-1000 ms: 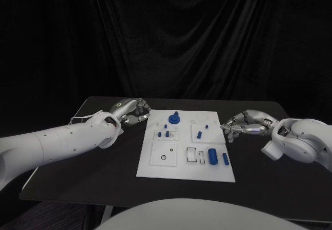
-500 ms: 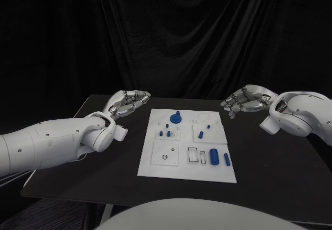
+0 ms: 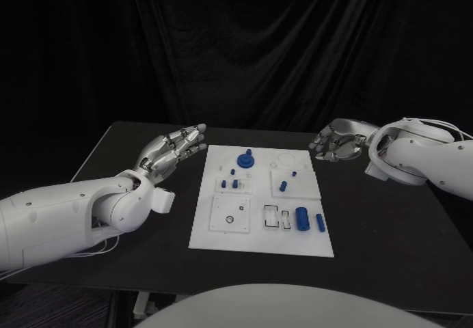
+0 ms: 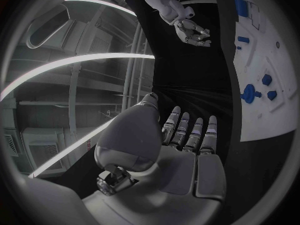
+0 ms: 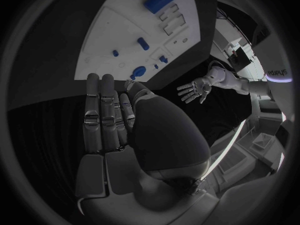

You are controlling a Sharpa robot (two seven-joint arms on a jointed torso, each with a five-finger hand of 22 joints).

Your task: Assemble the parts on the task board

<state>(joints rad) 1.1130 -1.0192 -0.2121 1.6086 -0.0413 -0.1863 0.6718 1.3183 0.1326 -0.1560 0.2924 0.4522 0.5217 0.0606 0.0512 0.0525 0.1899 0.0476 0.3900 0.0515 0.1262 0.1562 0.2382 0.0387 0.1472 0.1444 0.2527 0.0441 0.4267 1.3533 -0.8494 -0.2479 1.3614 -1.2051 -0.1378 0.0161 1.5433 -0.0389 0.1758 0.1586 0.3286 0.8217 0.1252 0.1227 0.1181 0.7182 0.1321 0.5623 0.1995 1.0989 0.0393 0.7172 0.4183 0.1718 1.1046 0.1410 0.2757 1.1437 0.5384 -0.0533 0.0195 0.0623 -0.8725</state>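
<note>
Both hands hover toward the table's far corners: left hand [image 3: 173,151] fingers extended, empty; right hand [image 3: 335,144] loosely curled, empty. Parts [image 3: 303,222] sit on the task board [image 3: 258,238] mid-table; I judge a first pick comes next.

Place: a robot lab or test cell.
Backdrop: black curtains hang behind the far edge of the counter [image 3: 147,205], shutting off the room.
Counter: black and plain, carrying a white task board [image 3: 227,236] with small blue parts [image 3: 303,220] at its middle.
Surroundings: the left wrist view shows metal framing and long light strips overhead.
</note>
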